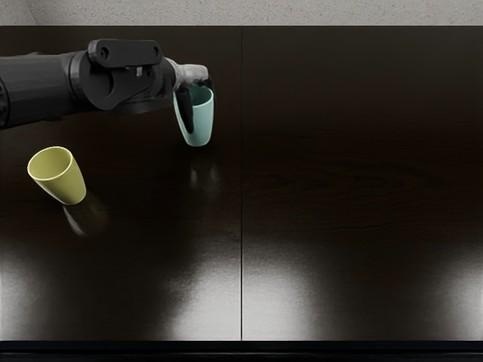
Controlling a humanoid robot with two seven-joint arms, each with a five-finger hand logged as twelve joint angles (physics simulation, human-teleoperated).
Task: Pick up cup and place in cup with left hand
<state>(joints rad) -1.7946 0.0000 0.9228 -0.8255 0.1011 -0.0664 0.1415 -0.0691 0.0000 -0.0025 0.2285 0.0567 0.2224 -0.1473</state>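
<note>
My left hand (195, 89) comes in from the left edge and is shut on the light teal cup (202, 121), with dark fingers around its rim and left side. The cup is upright, its mouth partly covered by the hand. A gap between its base and its reflection shows it held a little above the table. Toward the left edge, a yellow cup (66, 181) stands upright on the table, open end up, nearer the front than the teal one and apart from it.
The dark, glossy table (339, 173) has a thin seam running front to back down its middle. A pale speckled surface (302, 11) lies beyond its far edge. The left forearm (38, 87) spans the back left, behind the yellow cup.
</note>
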